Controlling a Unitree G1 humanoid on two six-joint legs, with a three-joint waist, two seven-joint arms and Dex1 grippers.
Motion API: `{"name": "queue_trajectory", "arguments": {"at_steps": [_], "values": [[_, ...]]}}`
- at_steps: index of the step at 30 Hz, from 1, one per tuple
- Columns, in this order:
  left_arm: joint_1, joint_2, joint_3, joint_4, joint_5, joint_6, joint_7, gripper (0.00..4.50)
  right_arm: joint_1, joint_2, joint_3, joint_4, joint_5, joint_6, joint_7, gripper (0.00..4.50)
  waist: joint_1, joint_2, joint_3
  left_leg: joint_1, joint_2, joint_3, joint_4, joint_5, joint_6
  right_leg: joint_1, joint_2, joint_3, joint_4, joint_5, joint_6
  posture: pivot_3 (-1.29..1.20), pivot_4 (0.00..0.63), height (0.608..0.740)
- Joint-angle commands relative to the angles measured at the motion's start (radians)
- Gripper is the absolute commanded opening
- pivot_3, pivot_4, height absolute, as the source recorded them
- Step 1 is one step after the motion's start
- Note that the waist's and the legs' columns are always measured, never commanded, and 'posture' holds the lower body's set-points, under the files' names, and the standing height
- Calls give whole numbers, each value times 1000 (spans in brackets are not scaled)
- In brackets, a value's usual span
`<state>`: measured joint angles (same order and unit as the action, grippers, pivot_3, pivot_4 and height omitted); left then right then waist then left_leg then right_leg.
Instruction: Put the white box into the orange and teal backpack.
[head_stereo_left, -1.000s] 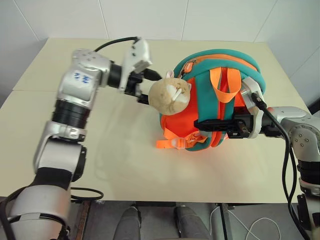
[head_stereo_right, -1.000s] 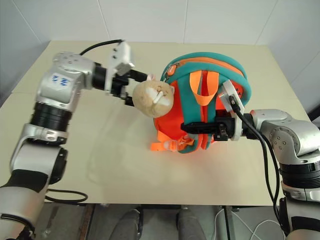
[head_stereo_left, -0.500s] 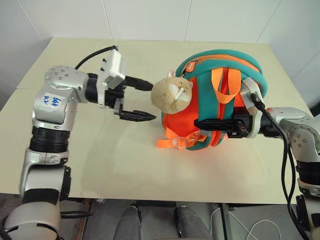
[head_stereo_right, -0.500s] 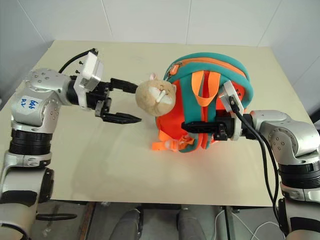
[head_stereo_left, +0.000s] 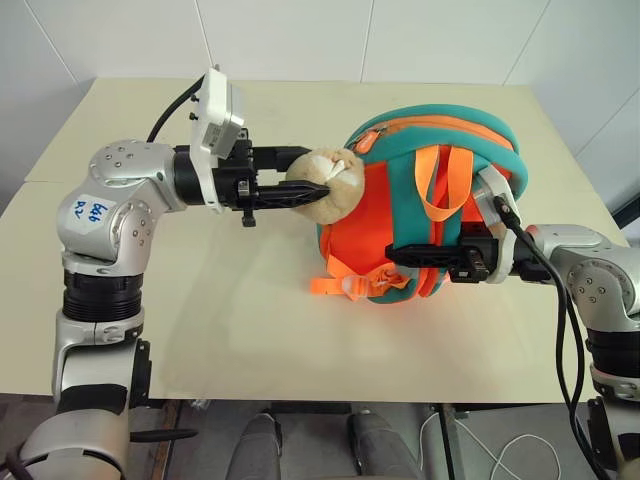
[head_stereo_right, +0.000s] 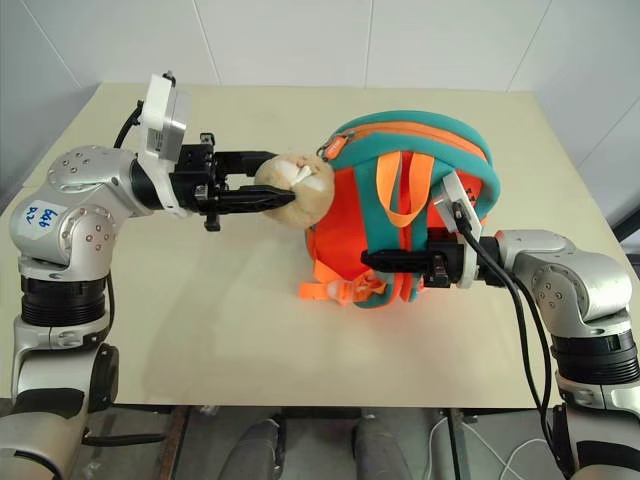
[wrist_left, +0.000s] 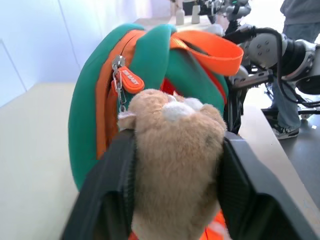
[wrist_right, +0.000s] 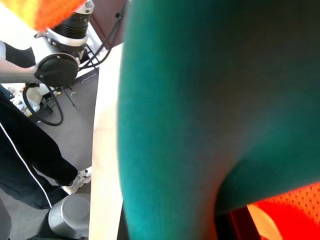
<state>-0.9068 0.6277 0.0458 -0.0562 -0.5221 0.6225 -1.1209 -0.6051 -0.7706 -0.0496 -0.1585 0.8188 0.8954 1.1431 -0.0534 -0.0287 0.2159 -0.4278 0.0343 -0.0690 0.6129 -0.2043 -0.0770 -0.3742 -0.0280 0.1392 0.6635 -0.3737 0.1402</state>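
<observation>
The orange and teal backpack (head_stereo_left: 430, 190) stands upright in the middle of the table, its zipper pull (wrist_left: 131, 82) at the top edge. A tan plush animal (head_stereo_left: 330, 180) hangs at its left side. My left gripper (head_stereo_left: 308, 190) points level toward the backpack and is shut on that plush, one black finger (wrist_left: 107, 195) on each side. From the right, my right gripper (head_stereo_left: 400, 252) reaches in level and is shut on a teal strap (wrist_right: 200, 125) at the backpack's front. The white box is out of view.
The pale table (head_stereo_left: 250, 330) has bare room left of and in front of the backpack. White tiled walls stand behind it. A person's dark trouser leg (wrist_right: 25, 170) and shoe show beside the table, with another person (wrist_left: 295, 30) standing farther off.
My left gripper rose a little beside the plush, swung level to face the backpack, and has shut on the plush animal. The right gripper and backpack kept still.
</observation>
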Motion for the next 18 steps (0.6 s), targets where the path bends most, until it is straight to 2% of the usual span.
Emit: {"name": "queue_trajectory", "arguments": {"at_steps": [1, 2, 7, 10, 12, 14, 18], "values": [[-13, 57, 22, 45, 27, -51, -16, 926, -3, -2, -30, -28, 17, -7, -3, 0, -1, 0, 0, 0, 0, 0, 0, 0, 0, 0, 0, 0, 0, 0, 0, 0, 150, 740], [-15, 85, 23, 78, 50, -83, -25, 749, -1, -4, -32, -29, 17, -7, -5, 0, -2, 0, 0, 0, 0, 0, 0, 0, 0, 0, 0, 0, 0, 0, 0, 0, 150, 740], [-9, 189, -3, 281, 161, -239, -66, 749, 26, -13, -50, -57, 28, 0, -19, 0, -5, 0, 0, 1, 0, 0, -2, 0, 0, 0, 0, 0, -1, 0, 0, 0, 150, 740], [34, 199, -54, 450, 263, -402, -59, 749, 44, -17, -68, -77, 41, 9, -34, 0, -3, 0, 0, 1, 0, 0, -2, 0, 0, 0, 0, 0, -1, 0, 0, 0, 150, 740], [57, 170, -82, 513, 288, -472, -64, 749, 52, -15, -77, -84, 48, 13, -50, 0, -3, 0, 0, 1, 0, 1, -2, 0, 0, 0, 0, 0, -1, 0, 0, 0, 150, 740], [94, 98, -131, 565, 326, -563, -43, 749, 71, -11, -86, -101, 60, 19, -69, 0, 0, 0, 0, 1, 0, 0, -1, 0, 0, 0, 0, 0, -1, 0, 0, 0, 150, 740], [125, -56, -188, 581, 362, -627, 8, 749, 109, 13, -91, -144, 77, 23, -116, 0, 18, 0, 0, 0, 0, 0, 0, 0, 0, 1, 0, 0, -1, 0, 0, 0, 150, 740]]}}
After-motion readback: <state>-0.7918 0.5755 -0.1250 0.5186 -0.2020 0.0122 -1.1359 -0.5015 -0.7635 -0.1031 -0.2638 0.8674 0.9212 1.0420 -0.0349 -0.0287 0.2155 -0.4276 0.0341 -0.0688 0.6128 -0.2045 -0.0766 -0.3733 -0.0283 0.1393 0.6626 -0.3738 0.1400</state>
